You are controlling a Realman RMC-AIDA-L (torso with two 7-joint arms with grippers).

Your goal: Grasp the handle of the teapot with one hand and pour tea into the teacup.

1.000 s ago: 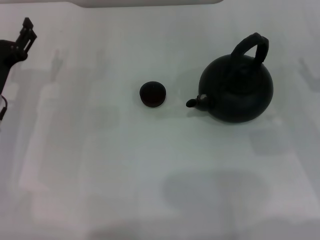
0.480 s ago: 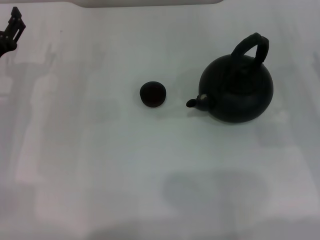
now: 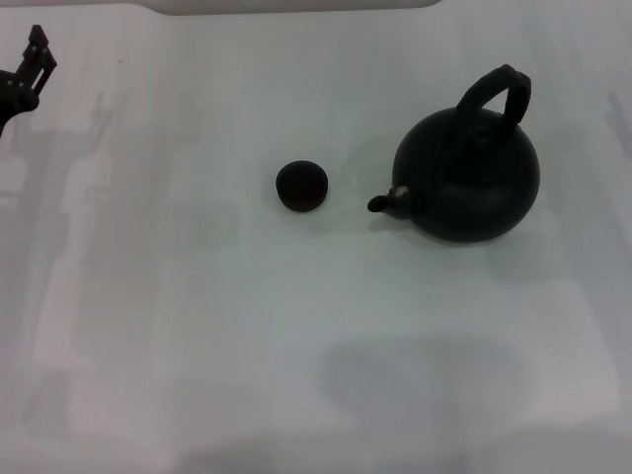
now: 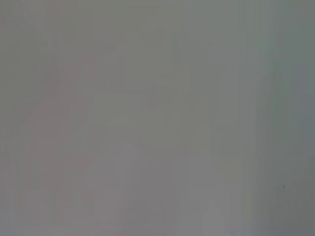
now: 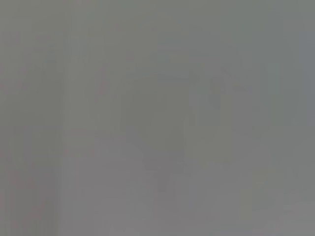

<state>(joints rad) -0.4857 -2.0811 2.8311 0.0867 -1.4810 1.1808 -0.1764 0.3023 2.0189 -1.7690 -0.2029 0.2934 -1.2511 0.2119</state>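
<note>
In the head view a large round black teapot (image 3: 469,178) stands on the white table at the right, its short spout (image 3: 387,201) pointing left. Its thick black arched handle (image 3: 497,91) rises over the top. A tiny black teacup (image 3: 301,186) stands left of the spout, apart from it. My left gripper (image 3: 30,61) is at the far left edge near the back, far from both. My right gripper is out of view. Both wrist views show only plain grey.
The white table (image 3: 296,326) spreads around the pot and cup. A pale raised edge (image 3: 296,6) runs along the back. Soft shadows lie on the table at the left and front.
My left gripper has moved back and outward toward the far left edge, with a small shift since half a second ago. The teapot and teacup have not moved.
</note>
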